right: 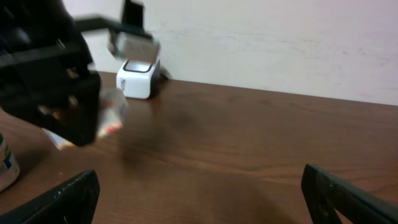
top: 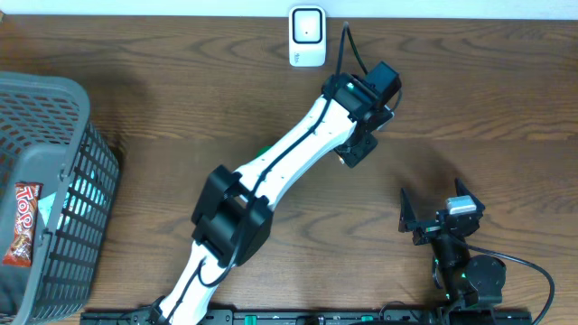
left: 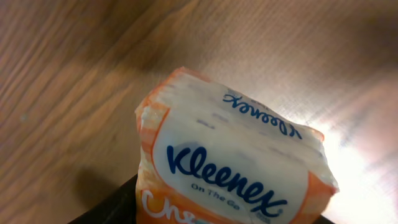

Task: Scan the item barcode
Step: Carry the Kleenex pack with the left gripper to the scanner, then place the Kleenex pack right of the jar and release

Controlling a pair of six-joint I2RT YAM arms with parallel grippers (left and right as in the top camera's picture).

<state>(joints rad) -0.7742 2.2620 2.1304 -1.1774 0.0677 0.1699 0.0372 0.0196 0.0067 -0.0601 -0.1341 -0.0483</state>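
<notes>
Orange-and-white "Kleenex On The Go" tissue pack (left: 236, 162) in left pincer (top: 355, 152)

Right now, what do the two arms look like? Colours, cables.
Left arm: white links, black joints, black cable at the wrist. Right arm: all black, with a grey camera block and black fingers.

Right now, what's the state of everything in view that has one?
Kleenex pack: held in the left gripper, logo side facing the wrist camera.
left gripper: shut on the Kleenex pack, short of the scanner.
right gripper: open, empty.
scanner: upright, untouched.
basket: upright, holding a snack bar.
snack bar: lying inside the basket.
</notes>
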